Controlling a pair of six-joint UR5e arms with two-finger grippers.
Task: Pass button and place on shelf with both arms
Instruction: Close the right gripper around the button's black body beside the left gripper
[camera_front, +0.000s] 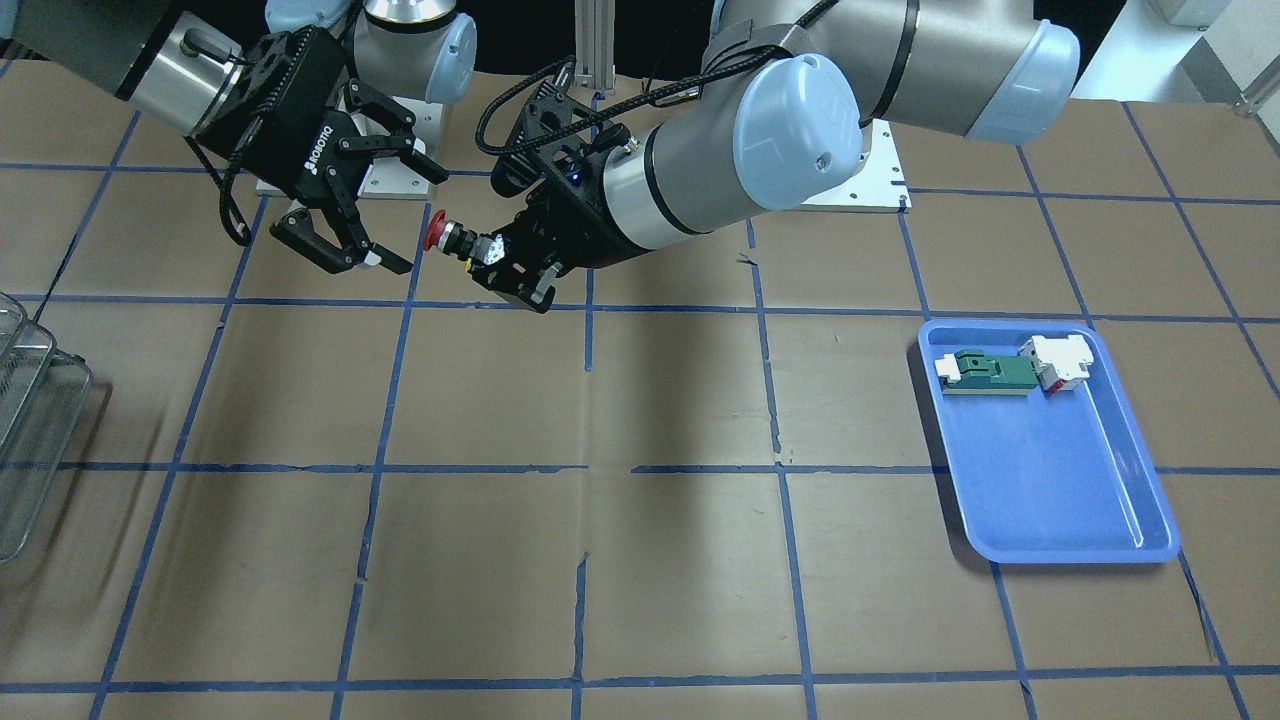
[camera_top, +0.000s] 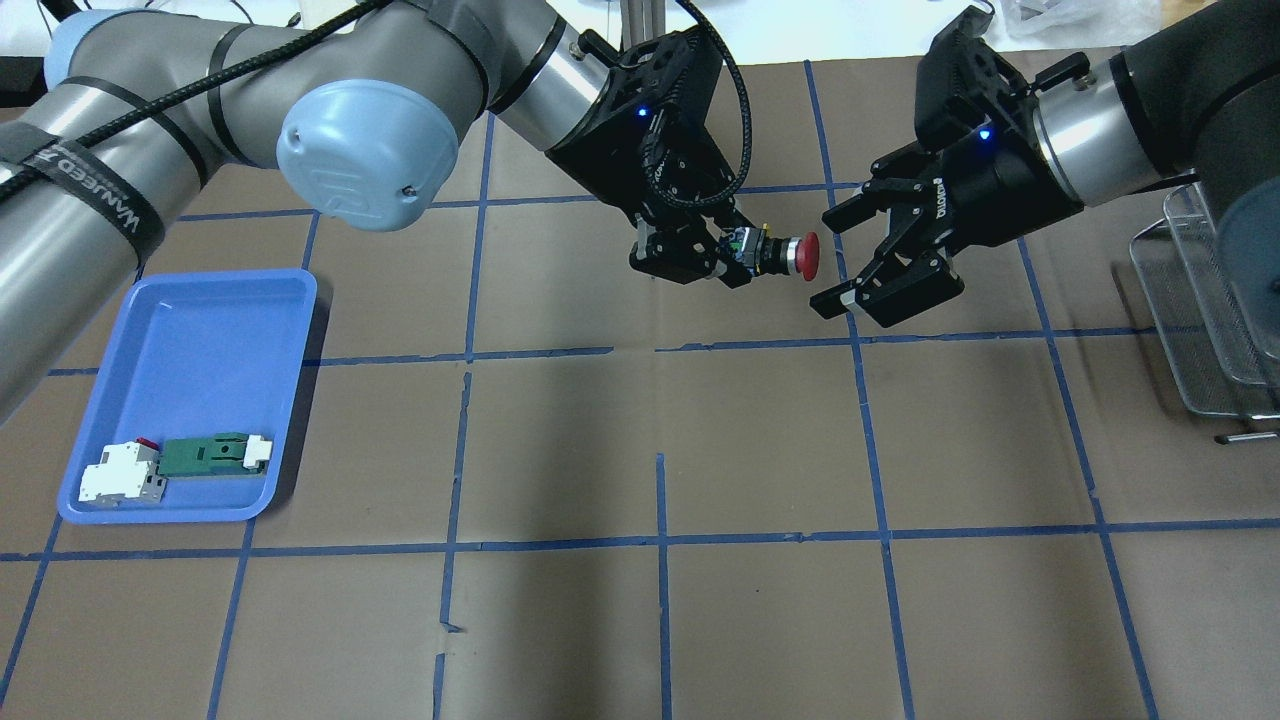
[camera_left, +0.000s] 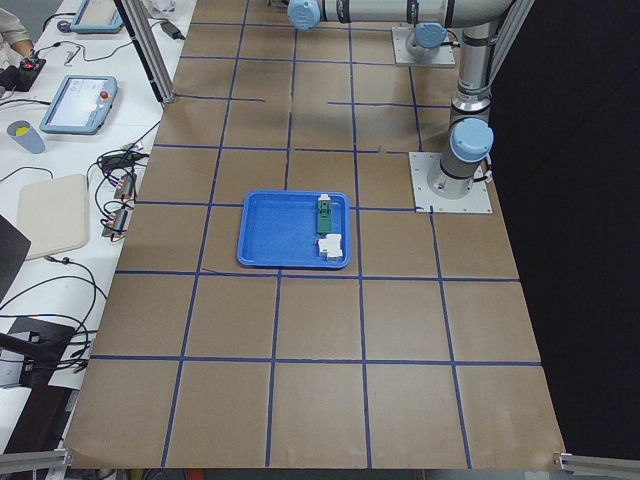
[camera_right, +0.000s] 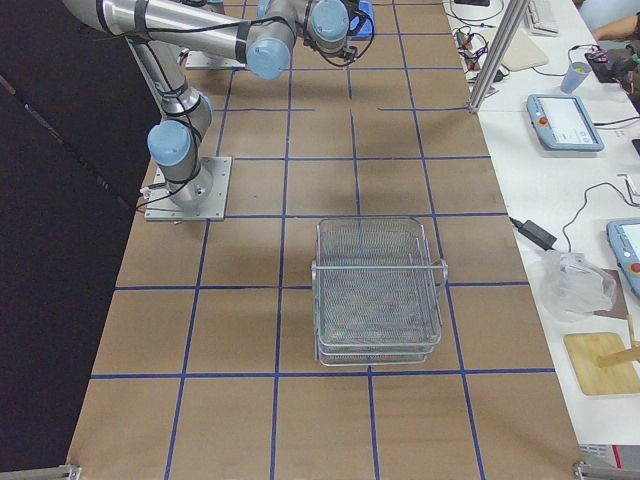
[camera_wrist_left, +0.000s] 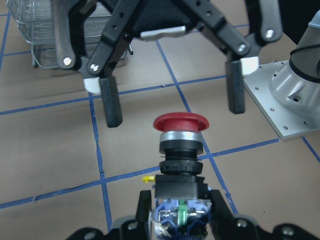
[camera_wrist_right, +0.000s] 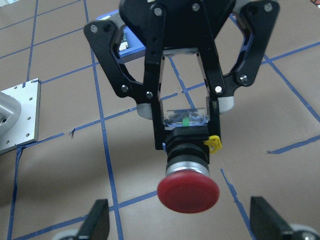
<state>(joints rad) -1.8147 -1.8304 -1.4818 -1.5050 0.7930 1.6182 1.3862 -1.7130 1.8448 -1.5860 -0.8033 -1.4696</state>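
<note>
in the front-facing view the left gripper (camera_front: 497, 262) grips the rear end of the button (camera_front: 447, 236), holding it level in the air above the middle of the tabletop (camera_front: 680, 400), red head towards the right gripper (camera_front: 418, 222), whose fingers (camera_front: 340, 252) are spread wide and hold nothing. from overhead the red head sits just short of the gap between those fingers, the shelf (camera_top: 1200, 290) stands well apart on the robot's right, and a blue tray (camera_top: 200, 350) (a green-and-white block (camera_top: 205, 455) lies in it) sits on the robot's left. the right wrist view shows the head touching neither fingertip (camera_wrist_right: 97, 220).
</note>
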